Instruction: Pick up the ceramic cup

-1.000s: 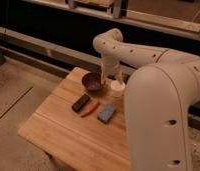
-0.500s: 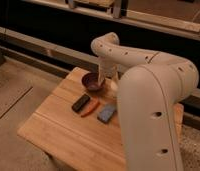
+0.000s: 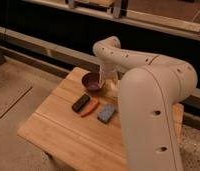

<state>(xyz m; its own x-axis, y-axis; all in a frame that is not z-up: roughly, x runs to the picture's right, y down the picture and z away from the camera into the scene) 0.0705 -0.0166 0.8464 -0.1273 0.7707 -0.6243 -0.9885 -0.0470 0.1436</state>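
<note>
Wooden table (image 3: 53,135) holds ceramic cup (image 3: 113,90) directly under tool (image 3: 109,80).

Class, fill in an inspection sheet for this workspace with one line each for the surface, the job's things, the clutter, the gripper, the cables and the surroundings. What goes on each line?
Surface: wooden table, with a plank top.
Job's things: ceramic cup, white, standing on the table beside the bowl, to its right in the view, partly hidden by the gripper.
Clutter: dark maroon bowl; black block; orange object lying next to the block; blue-grey sponge.
Gripper: gripper lowered at the cup, close beside the bowl; the white arm fills the right of the view.
Cables: nothing seen.
Surroundings: speckled floor on the left; dark wall behind the table.
</note>
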